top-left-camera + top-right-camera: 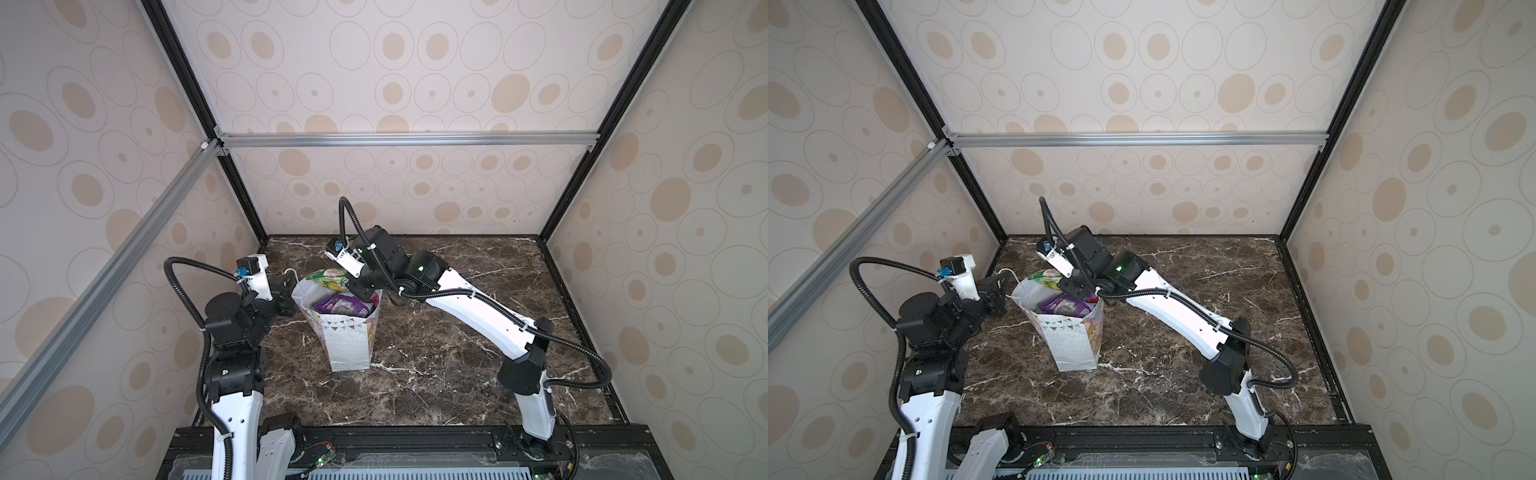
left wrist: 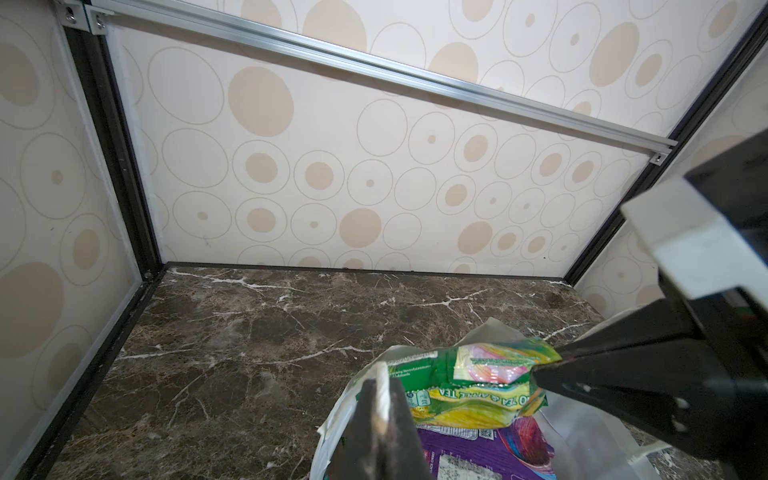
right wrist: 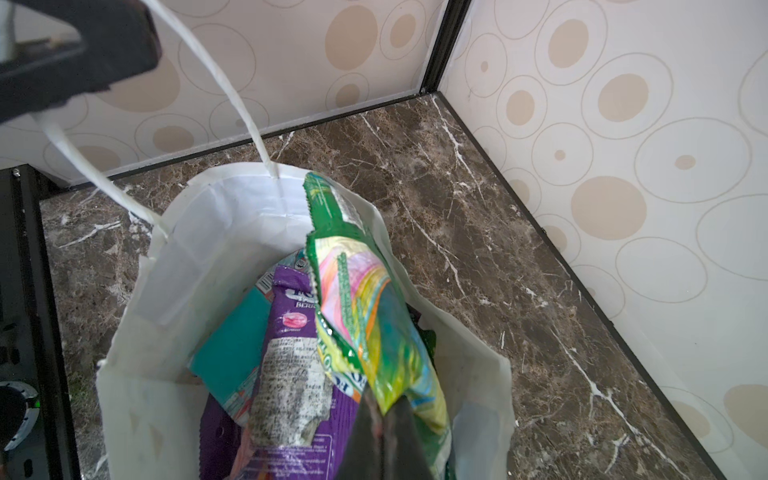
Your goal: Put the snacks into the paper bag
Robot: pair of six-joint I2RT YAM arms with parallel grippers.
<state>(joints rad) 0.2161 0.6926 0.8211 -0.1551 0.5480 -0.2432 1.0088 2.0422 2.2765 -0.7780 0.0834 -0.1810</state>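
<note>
Both pinch: right gripper (image 3: 382,411) nips a green packet (image 3: 365,299) at the paper bag (image 1: 349,345) mouth; left gripper (image 2: 380,384) (nine o'clock) clamps its handle (image 3: 232,95).

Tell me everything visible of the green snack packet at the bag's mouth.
The green packet is a flat, glossy plastic pouch: green edges, yellow, pink and orange print, "APPLE TEA" lettering, serrated end seams. It is creased and bent. The right gripper is shut on one end, holding it tilted in the open mouth of the paper bag, partly above the rim and over a purple packet lying inside.
</note>
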